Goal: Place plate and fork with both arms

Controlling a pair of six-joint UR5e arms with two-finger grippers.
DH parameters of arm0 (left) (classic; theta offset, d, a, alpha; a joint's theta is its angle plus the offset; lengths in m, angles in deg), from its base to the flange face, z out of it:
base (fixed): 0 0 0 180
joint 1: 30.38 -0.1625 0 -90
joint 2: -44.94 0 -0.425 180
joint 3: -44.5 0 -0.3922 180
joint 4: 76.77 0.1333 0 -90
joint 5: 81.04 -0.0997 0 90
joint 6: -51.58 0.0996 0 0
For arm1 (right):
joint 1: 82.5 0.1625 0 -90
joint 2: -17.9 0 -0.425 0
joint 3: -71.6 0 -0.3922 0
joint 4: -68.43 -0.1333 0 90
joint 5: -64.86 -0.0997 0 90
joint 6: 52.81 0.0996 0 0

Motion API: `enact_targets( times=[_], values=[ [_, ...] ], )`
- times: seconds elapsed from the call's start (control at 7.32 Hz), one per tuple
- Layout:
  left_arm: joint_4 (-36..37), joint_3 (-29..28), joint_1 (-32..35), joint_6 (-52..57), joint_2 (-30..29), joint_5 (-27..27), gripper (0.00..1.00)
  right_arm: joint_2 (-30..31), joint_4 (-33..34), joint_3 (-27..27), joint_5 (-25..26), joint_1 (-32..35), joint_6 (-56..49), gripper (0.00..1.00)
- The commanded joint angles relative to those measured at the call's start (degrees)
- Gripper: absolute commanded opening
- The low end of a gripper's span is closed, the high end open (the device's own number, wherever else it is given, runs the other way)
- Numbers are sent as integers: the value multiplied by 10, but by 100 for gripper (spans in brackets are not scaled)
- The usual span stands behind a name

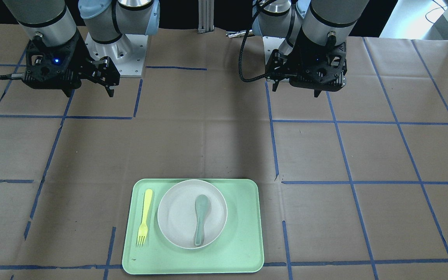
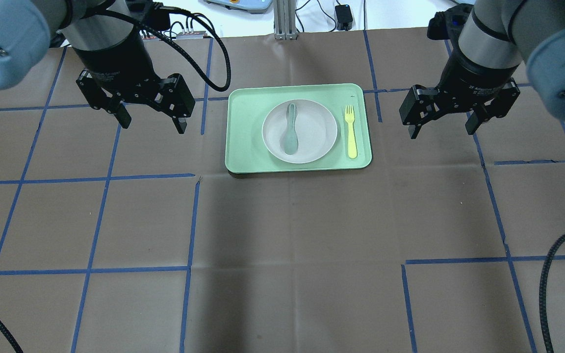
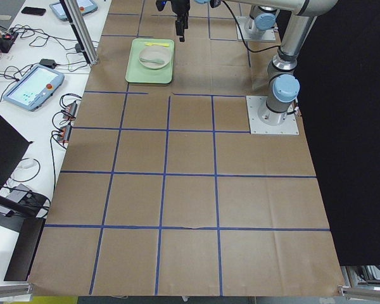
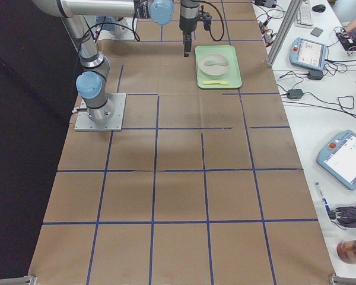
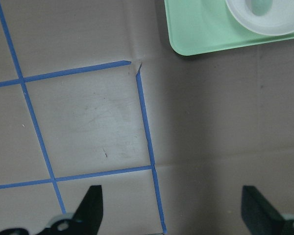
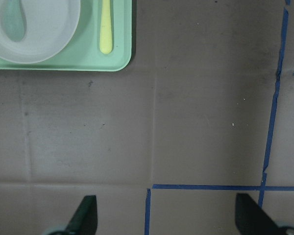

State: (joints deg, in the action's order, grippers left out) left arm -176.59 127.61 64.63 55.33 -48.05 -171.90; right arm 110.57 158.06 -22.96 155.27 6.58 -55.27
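Note:
The off-white plate [image 2: 314,132] lies on a light green tray [image 2: 243,147], with a grey-green spoon [image 2: 291,130] in it. The pale yellow fork [image 2: 350,132] lies on the tray beside the plate, on my right. The front view shows the plate [image 1: 177,214] and fork [image 1: 144,217] too. My left gripper [image 2: 152,122] hovers open and empty left of the tray. My right gripper [image 2: 442,130] hovers open and empty right of it. The left wrist view shows the tray corner [image 5: 196,29] and plate edge [image 5: 264,19]. The right wrist view shows the fork handle [image 6: 106,24].
Brown paper with blue tape lines [image 2: 189,225] covers the table. Black cables hang by both arms [image 2: 214,54]. Tablets and cables lie on the side benches [image 3: 31,88]. The left arm's base plate [image 3: 272,117] is bolted to the table.

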Motion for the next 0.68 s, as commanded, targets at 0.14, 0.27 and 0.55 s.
enact_targets(
  times=[0.14, 0.27, 0.55],
  values=[
    [-1, 3, -2, 0, 4, -1, 100, 1, -1, 0, 4, 0, 15, 100],
    [-2, 3, -2, 1, 3, -1, 100, 1, -1, 0, 5, 0, 15, 100],
    [-5, 1, -2, 4, 6, -1, 100, 1, -2, 0, 6, 0, 14, 100]
  ],
)
